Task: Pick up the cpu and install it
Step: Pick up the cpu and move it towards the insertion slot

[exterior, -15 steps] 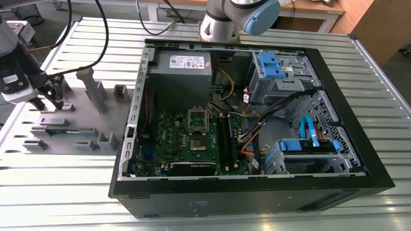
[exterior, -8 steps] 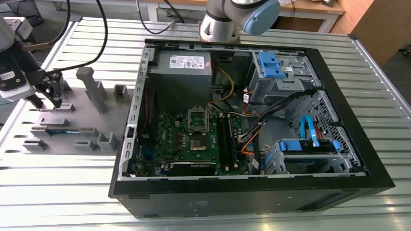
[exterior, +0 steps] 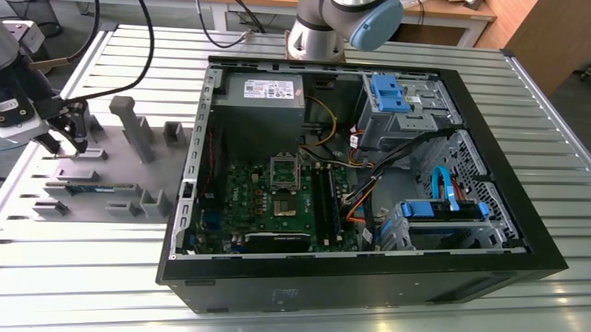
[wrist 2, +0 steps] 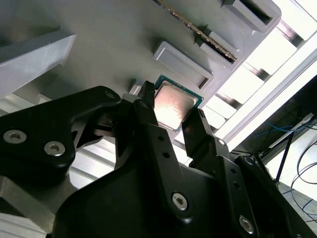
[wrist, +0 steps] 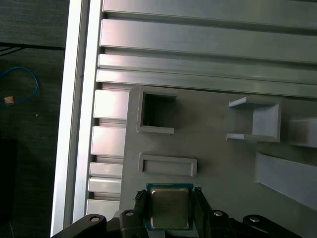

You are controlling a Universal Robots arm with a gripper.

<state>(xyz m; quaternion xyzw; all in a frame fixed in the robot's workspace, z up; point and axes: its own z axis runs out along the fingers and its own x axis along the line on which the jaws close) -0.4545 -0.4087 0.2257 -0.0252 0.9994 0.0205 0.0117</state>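
Note:
The cpu point(wrist: 170, 208), a small square chip with a shiny silver top and a thin green rim, sits low over the grey parts holder point(wrist: 218, 163) near its edge. In both wrist views my gripper's point(wrist: 170, 194) two black fingers point(wrist 2: 148, 106) press against opposite sides of the cpu point(wrist 2: 173, 101), so the gripper point(wrist 2: 171, 105) is shut on it. In the exterior view the gripper point(exterior: 66, 148) reaches down to the holder point(exterior: 102, 166) at the exterior view's left, well away from the open computer case point(exterior: 369, 277) and its green motherboard point(exterior: 254, 207).
A long memory stick point(exterior: 93, 187) lies in the holder, among upright grey posts point(exterior: 129, 124). Inside the case are a grey power supply point(exterior: 263, 93), blue drive bays point(exterior: 392, 93), and loose cables point(exterior: 369, 180). The ribbed metal table point(exterior: 93, 277) ends close beside the holder.

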